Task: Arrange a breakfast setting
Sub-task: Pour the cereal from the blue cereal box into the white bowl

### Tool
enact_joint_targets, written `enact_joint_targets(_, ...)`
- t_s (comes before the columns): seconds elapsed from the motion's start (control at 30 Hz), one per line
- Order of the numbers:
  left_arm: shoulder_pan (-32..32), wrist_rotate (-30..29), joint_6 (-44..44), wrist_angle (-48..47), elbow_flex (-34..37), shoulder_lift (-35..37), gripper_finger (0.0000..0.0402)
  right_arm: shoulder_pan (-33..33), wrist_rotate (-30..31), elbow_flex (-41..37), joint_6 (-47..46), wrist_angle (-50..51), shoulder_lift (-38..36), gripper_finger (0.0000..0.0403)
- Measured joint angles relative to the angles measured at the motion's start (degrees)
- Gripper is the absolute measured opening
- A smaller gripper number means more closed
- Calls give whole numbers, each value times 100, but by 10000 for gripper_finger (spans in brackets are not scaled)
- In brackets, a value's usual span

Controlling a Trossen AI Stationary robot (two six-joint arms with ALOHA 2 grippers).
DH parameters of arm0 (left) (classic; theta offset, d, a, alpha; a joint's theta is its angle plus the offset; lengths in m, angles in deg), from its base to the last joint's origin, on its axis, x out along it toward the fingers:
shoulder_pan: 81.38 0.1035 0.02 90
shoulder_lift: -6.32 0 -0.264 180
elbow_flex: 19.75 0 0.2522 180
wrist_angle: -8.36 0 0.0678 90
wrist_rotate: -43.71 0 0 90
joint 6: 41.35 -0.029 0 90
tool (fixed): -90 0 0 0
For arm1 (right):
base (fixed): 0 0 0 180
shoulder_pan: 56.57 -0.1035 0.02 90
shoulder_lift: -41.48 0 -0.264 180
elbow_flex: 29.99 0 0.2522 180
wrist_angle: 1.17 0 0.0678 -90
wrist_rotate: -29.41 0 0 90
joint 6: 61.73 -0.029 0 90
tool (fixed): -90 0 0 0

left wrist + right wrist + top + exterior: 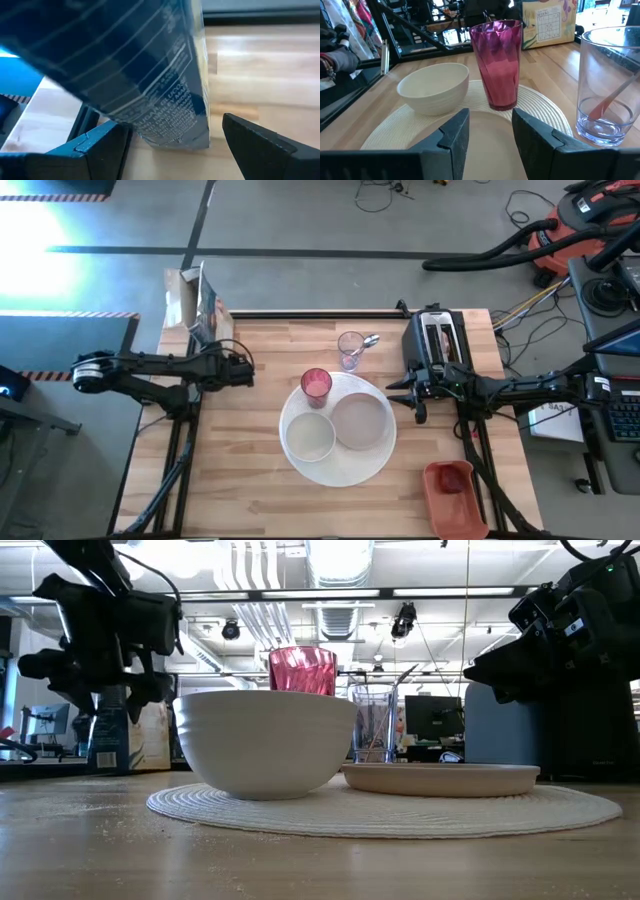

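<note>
Left pincer [243,366] wide open by cereal box [200,305].

On my feed the placemat [345,465] is off-white with a ribbed woven ring pattern, and on it I see a cream-white bowl [309,436], a pale beige plate [361,421] and a faceted translucent pink cup [316,384]. Beyond the placemat I see a clear glass [350,348], a black toaster [437,335], a dark blue cereal box [145,75] with white print, a red tray [455,498] and the light striped wood worktop [240,480].
</note>
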Motion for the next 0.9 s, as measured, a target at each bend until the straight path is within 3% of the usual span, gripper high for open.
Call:
enact_joint_targets(0.53, 90, -152, -131, 964, 421, 0, 304, 1, 1, 0, 0, 0, 0, 139)
enact_joint_targets(0.9, 91, -591, -18, 1294, 573, 0, 304, 0, 1, -2, 0, 0, 0, 139)
